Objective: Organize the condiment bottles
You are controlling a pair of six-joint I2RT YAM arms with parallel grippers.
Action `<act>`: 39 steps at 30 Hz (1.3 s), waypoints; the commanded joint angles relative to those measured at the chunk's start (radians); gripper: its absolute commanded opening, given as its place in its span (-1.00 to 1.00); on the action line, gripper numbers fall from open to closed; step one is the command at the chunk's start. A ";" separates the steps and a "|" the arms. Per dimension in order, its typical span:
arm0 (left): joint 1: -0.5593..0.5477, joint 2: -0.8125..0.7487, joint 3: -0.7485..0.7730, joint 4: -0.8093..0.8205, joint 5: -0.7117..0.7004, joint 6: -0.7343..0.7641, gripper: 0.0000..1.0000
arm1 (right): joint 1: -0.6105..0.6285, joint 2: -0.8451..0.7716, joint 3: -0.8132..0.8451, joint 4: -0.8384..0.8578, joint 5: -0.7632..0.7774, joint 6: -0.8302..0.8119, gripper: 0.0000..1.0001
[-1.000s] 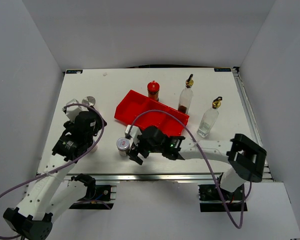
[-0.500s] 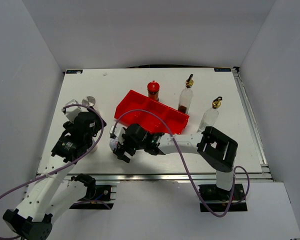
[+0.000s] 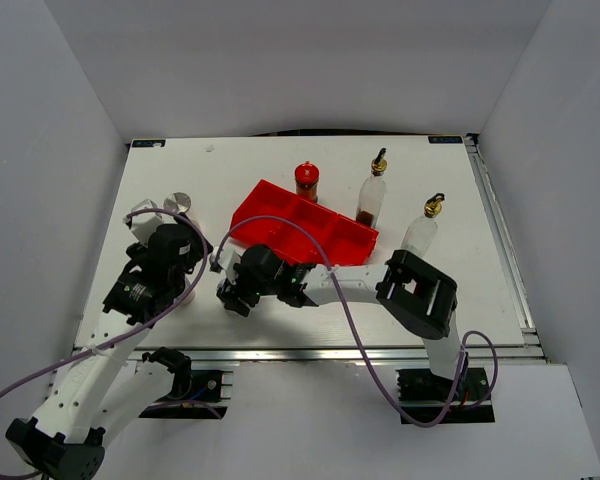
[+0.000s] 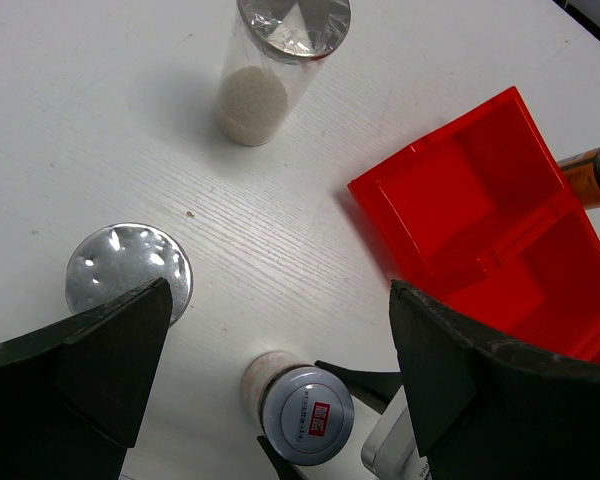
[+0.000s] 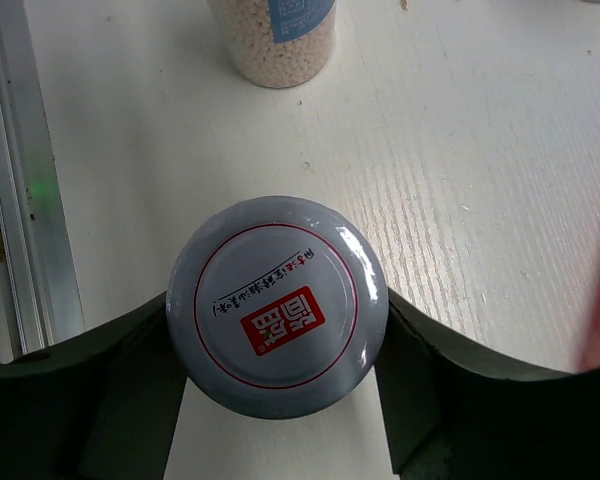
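Right gripper partly closed; we note both fingers touching the silver-capped shaker between them, standing upright, long axis vertical, cap toward the wrist.

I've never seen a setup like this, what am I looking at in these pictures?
Two white robot arms are bolted to a white table. One picture looks down from above; the other two come from cameras on the wrists. On the table stand a red divided plastic bin, a red-lidded jar, two tall clear bottles with gold spouts and squat silver-capped shakers. The left gripper is open, holding nothing. The right gripper straddles the shaker with the printed grey lid; whether it grips is unclear.
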 commanded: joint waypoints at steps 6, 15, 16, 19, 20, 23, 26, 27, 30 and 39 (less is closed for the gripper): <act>0.002 -0.028 -0.012 -0.017 -0.023 0.001 0.96 | 0.006 -0.144 -0.033 0.116 0.031 0.003 -0.68; 0.002 -0.034 -0.015 -0.017 -0.024 -0.002 0.96 | -0.062 -0.234 0.033 0.083 0.139 -0.032 -0.80; 0.002 -0.036 -0.015 -0.018 -0.024 -0.002 0.96 | -0.088 -0.237 0.041 0.070 0.137 -0.026 -0.80; 0.002 -0.038 -0.017 -0.014 -0.024 -0.003 0.96 | -0.151 -0.228 0.065 0.072 0.130 0.001 -0.80; 0.002 -0.038 -0.017 -0.014 -0.024 -0.003 0.96 | -0.168 -0.219 0.077 0.069 0.130 0.016 -0.81; 0.002 -0.034 -0.017 -0.018 -0.036 -0.006 0.96 | -0.248 -0.164 0.158 0.058 0.124 0.044 -0.83; 0.002 -0.031 -0.014 -0.026 -0.044 -0.010 0.96 | -0.285 -0.121 0.215 0.055 0.137 0.053 -0.83; 0.002 -0.031 -0.015 -0.025 -0.043 -0.010 0.96 | -0.296 -0.087 0.238 0.047 0.148 0.058 -0.83; 0.002 -0.028 -0.015 -0.021 -0.044 -0.010 0.96 | -0.329 -0.017 0.326 0.026 0.166 0.052 -0.82; 0.002 -0.018 -0.011 -0.023 -0.046 -0.008 0.96 | -0.383 0.155 0.521 -0.031 0.209 0.057 -0.70</act>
